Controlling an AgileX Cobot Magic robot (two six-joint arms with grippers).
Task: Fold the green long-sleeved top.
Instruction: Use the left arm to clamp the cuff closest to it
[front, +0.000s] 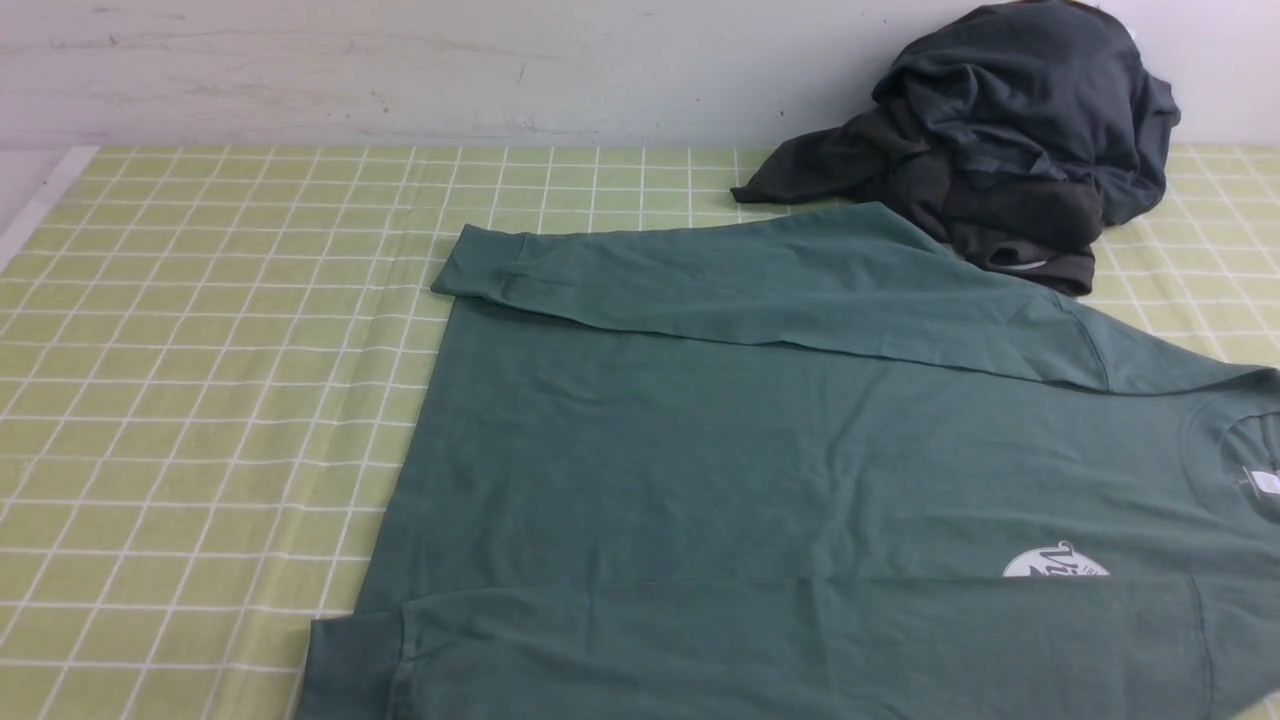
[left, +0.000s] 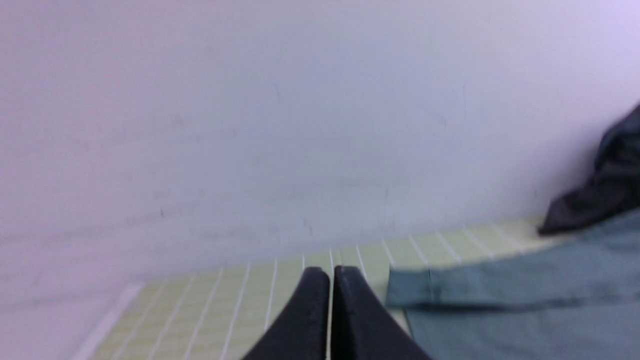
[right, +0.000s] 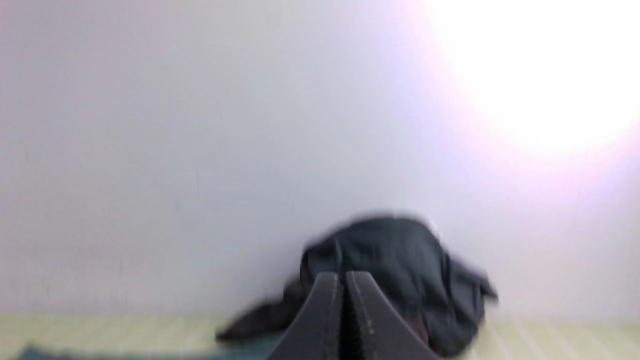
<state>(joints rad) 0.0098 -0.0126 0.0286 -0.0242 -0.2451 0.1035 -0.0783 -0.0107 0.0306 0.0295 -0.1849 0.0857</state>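
The green long-sleeved top (front: 760, 440) lies flat on the checked cloth, neck at the right edge of the front view, hem to the left. Both sleeves are folded across the body: the far one (front: 760, 290) along the back edge, the near one (front: 760, 640) along the front edge, half covering the white round logo (front: 1055, 562). Neither gripper shows in the front view. In the left wrist view my left gripper (left: 330, 272) is shut and empty, raised off the cloth beside the top's far sleeve cuff (left: 435, 287). My right gripper (right: 345, 276) is shut and empty too, pointing toward the back wall.
A dark charcoal heap of garments (front: 1000, 140) sits at the back right against the wall, touching the top's far shoulder; it also shows as the dark heap (right: 400, 270) behind the right gripper. The yellow-green checked tablecloth (front: 200, 380) covers the table, and a pale wall (front: 400, 70) runs along the back.
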